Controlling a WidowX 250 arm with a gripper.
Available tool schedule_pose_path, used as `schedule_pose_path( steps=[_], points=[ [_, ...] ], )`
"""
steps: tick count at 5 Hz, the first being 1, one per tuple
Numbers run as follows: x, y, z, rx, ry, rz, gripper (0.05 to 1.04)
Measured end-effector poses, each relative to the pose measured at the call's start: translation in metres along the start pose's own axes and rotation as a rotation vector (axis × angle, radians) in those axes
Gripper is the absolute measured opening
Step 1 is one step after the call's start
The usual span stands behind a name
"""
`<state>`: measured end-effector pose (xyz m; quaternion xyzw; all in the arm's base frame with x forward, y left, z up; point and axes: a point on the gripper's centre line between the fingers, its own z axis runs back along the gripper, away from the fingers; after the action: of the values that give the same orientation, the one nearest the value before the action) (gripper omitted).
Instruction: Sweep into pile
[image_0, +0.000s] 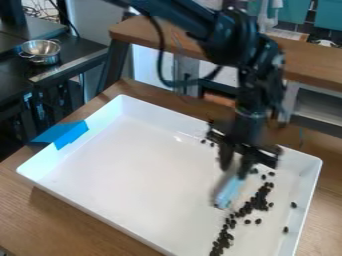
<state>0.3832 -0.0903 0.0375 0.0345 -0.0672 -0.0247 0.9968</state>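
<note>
At far left, a metal bowl (41, 51) is set on a dark surface. Blue tape (63, 134) is stuck over the upper-left wall of a white tray (137, 167), which is supported by the wooden tabletop (83, 220). Right of the tray's middle, a light-blue tool (228, 192) is pinched in the claw (236, 166), its lower end pointed down beside dark beans (256, 203). These are strewn in a slanting band from the near edge up toward the right, with a few scattered near the right wall.

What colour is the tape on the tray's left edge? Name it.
Bright blue; the tape shows best in the camera view.
</note>
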Motion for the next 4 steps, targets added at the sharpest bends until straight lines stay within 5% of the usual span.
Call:
schedule_pose_path(
  steps=[2,3,4],
  points=[
    [0.026,0.074,0.012,-0.005,-0.031,0.077,0.344],
    [0.023,0.129,0.026,0.056,0.034,0.14,0.344],
    [0.02,0.162,0.015,0.124,0.125,0.162,0.344]
  ],
)
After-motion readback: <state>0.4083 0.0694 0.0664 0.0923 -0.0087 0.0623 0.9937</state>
